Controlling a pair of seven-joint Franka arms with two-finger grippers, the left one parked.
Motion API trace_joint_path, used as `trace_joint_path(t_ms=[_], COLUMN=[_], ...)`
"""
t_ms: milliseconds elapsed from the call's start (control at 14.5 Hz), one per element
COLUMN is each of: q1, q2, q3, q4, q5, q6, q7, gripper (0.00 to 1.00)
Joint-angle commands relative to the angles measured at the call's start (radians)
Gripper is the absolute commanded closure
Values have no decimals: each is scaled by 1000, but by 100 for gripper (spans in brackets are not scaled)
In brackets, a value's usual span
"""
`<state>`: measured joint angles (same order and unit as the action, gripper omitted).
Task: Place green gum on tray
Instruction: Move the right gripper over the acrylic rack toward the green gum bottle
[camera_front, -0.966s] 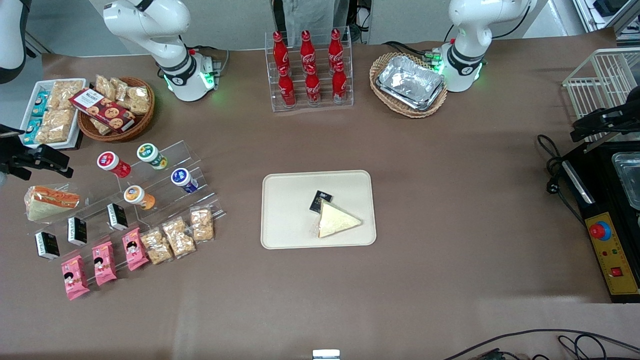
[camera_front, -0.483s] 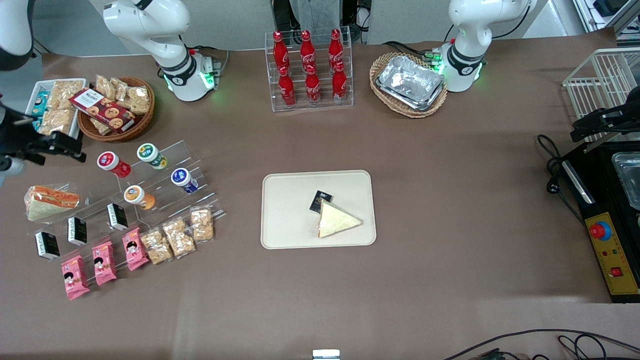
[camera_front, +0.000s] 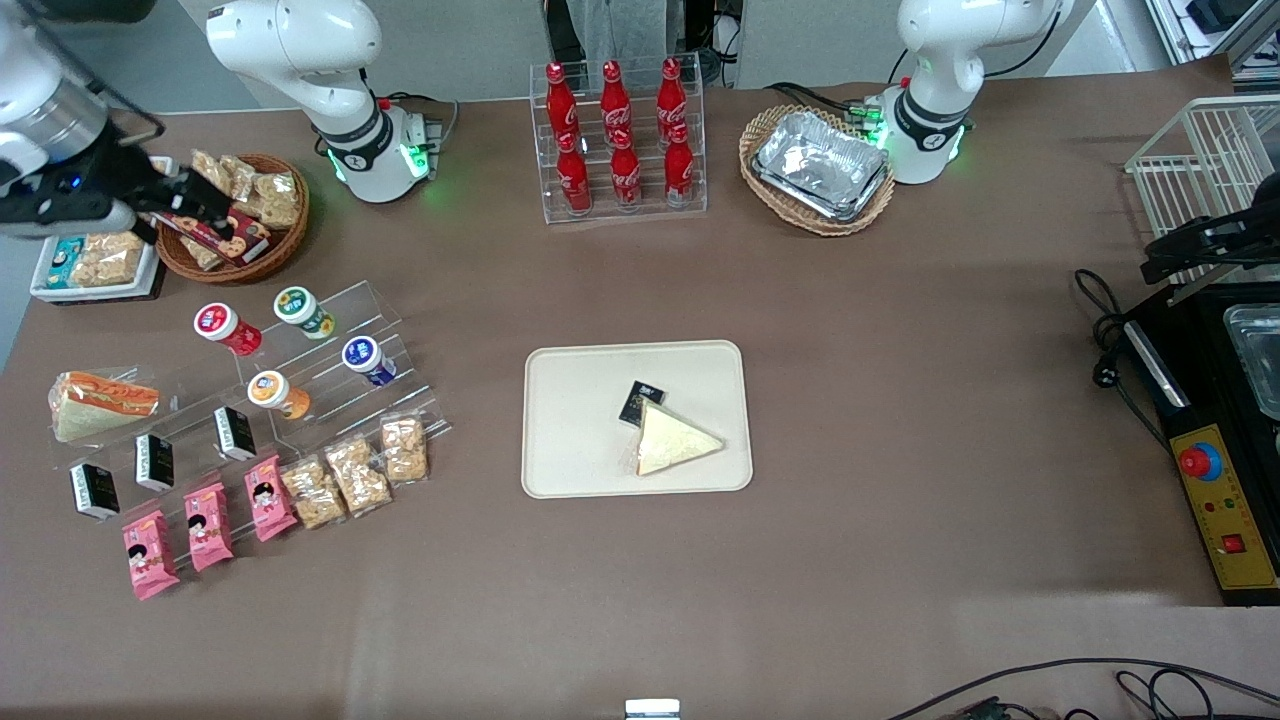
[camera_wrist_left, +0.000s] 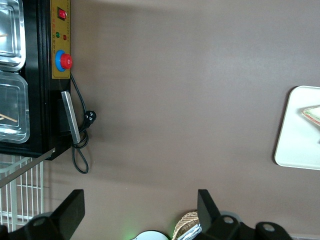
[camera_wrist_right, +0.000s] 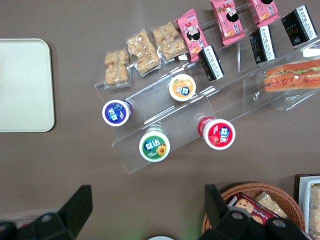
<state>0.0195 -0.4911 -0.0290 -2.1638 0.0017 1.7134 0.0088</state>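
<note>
The green gum (camera_front: 300, 310) (camera_wrist_right: 154, 146) stands on the upper step of a clear acrylic stand (camera_front: 385, 310), its green-and-white lid facing up. Beside it on the same step is a red-lidded bottle (camera_front: 222, 325). The cream tray (camera_front: 570, 420) (camera_wrist_right: 25, 85) lies mid-table, toward the parked arm from the stand, and holds a wrapped sandwich (camera_front: 675, 440) and a small black packet (camera_front: 641, 401). My right gripper (camera_front: 195, 205) (camera_wrist_right: 147, 207) hovers open and empty over the wicker snack basket, farther from the front camera than the green gum.
A blue-lidded bottle (camera_front: 365, 358) and an orange-lidded one (camera_front: 272, 392) sit on the lower step. Black packets, pink packets and snack bags line the stand's front. A wicker basket (camera_front: 235, 215), a white snack tray (camera_front: 95, 265) and a cola rack (camera_front: 620, 140) stand nearby.
My right gripper has moved away from the front camera and inward, from the table's edge near the wrapped sandwich to above the wicker basket. Nothing on the table moved.
</note>
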Motion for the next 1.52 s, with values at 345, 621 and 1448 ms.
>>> trace_joint_path(t_ms=[345, 621, 1448], q1=[5, 11, 10], q2=[-17, 38, 123], q3=[8, 6, 3], q4=[-99, -142, -352], q5=[-8, -6, 0], q6=[52, 119, 423], q7=[56, 56, 57], gripper=[0, 0, 0])
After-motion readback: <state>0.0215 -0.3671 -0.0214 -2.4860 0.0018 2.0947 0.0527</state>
